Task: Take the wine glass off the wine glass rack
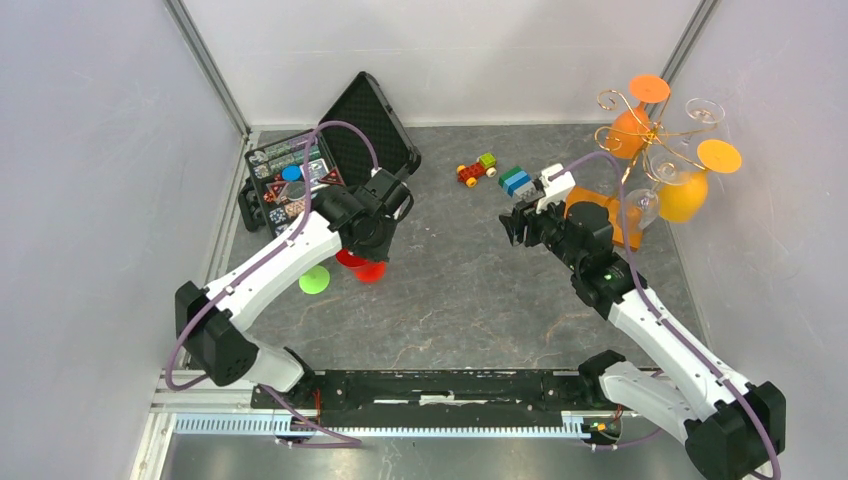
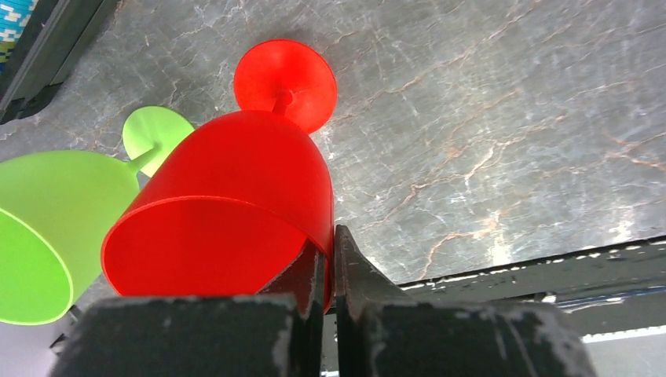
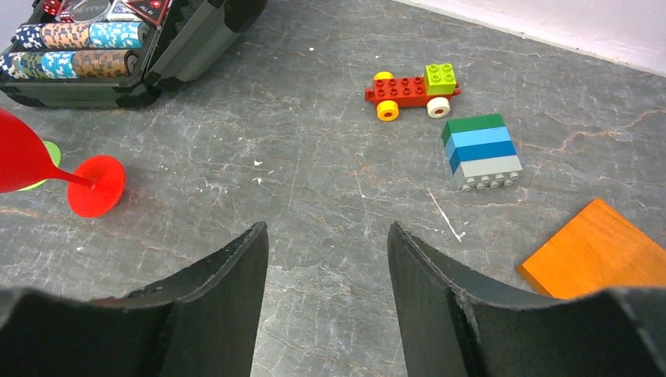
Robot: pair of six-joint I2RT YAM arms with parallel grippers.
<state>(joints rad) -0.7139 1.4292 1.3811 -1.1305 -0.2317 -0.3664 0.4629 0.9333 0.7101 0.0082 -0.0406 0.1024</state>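
The gold wire wine glass rack (image 1: 655,132) stands at the back right on its orange-brown wooden base (image 1: 597,212); a corner of the base shows in the right wrist view (image 3: 605,253). Orange glasses (image 1: 627,130) and clear glasses (image 1: 705,110) hang on it. My left gripper (image 2: 331,259) is shut on the rim of a red wine glass (image 2: 236,212), held tilted with its foot (image 1: 370,271) down at the table, left of centre. A green wine glass (image 2: 47,228) stands right beside it. My right gripper (image 3: 326,236) is open and empty, just left of the rack base.
An open black case of poker chips (image 1: 300,180) sits at the back left. A toy brick car (image 1: 477,170) and a stack of bricks (image 1: 516,181) lie at the back middle. Enclosure walls stand on three sides.
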